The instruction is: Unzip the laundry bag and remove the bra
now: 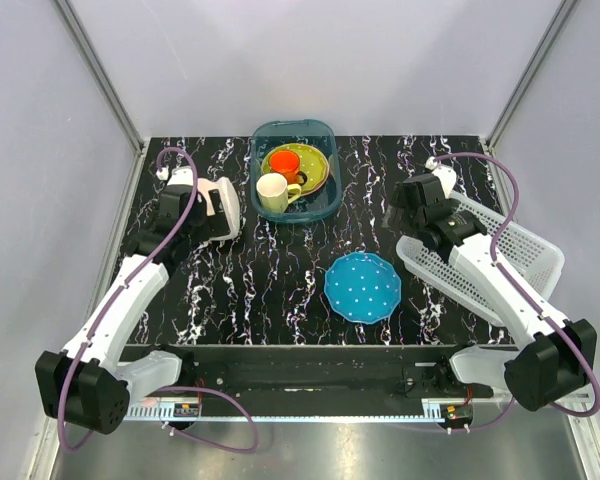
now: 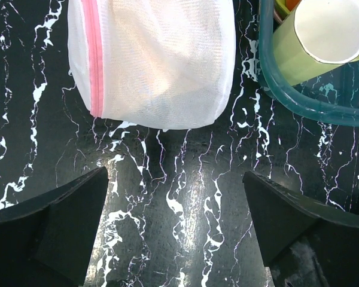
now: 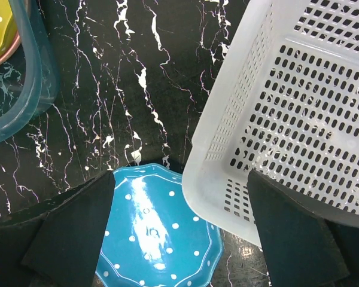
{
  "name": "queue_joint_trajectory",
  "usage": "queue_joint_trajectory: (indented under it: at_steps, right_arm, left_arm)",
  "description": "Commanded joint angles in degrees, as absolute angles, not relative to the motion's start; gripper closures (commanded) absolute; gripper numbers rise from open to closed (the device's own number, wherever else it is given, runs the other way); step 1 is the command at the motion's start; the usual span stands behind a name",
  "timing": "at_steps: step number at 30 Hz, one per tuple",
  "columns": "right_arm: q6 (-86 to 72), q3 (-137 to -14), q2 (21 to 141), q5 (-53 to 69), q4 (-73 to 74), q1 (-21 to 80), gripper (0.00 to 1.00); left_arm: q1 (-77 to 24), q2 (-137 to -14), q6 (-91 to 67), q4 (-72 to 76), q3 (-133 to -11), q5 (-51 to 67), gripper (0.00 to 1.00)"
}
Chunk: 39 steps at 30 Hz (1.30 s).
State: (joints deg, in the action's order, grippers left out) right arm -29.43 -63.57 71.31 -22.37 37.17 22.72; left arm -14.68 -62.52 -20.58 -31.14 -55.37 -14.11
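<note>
laundry bag: top cut off by the upper edge of the left wrist view
bra: only a dim tan blur through the mesh
basket: runs past the right wrist view's edge

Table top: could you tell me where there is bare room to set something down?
Bare table lies in the middle, bordered by the laundry bag, the teal tub and the blue dotted plate, and runs to the near edge left of the plate. The right side is crowded: the white basket sits right beside the plate.
</note>
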Motion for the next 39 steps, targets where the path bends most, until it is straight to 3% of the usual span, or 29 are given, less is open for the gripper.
queue_joint_trajectory:
  at_steps: [1, 7, 12, 21, 24, 27, 31, 32, 39]
  right_arm:
    - [-29.80, -62.32, 68.82, -22.50, 34.37, 22.68, 0.00]
    - [-30.41, -61.96, 69.08, -21.27, 34.10, 22.68, 0.00]
    - [-30.94, -61.26, 68.38, -18.90, 33.05, 22.68, 0.00]
    - [-32.08, -58.71, 67.50, -14.51, 29.09, 22.68, 0.00]
    - [-32.69, -58.45, 67.76, -13.27, 28.83, 22.68, 0.00]
    - [-33.05, -57.83, 67.59, -12.57, 28.21, 22.68, 0.00]
    - [-32.96, -57.13, 67.15, -12.30, 27.51, 22.67, 0.00]
    - [-32.78, -56.95, 67.15, -12.04, 27.07, 22.68, 0.00]
    - [-33.22, -58.97, 69.52, -8.62, 26.28, 22.68, 0.00]
  left_arm:
    - [-14.77, -62.93, -22.32, -28.57, -55.98, -13.27, 0.01]
    - [-10.82, -66.34, -25.22, -26.71, -57.30, -13.01, 0.01]
    - [-0.55, -72.67, -28.47, -32.50, -65.38, -3.52, 0.01]
    - [1.75, -87.42, -29.70, -30.77, -75.49, -8.95, 0.01]
    - [3.16, -92.35, -30.84, -31.20, -78.13, -8.52, 0.13]
    - [3.25, -93.16, -31.03, -30.50, -77.87, -10.46, 0.32]
    - [3.25, -91.77, -30.24, -30.76, -77.52, -11.78, 0.75]
    - [3.25, -91.24, -29.97, -31.02, -77.61, -11.69, 0.97]
    - [2.73, -80.17, -27.33, -37.41, -78.75, -9.66, 1.00]
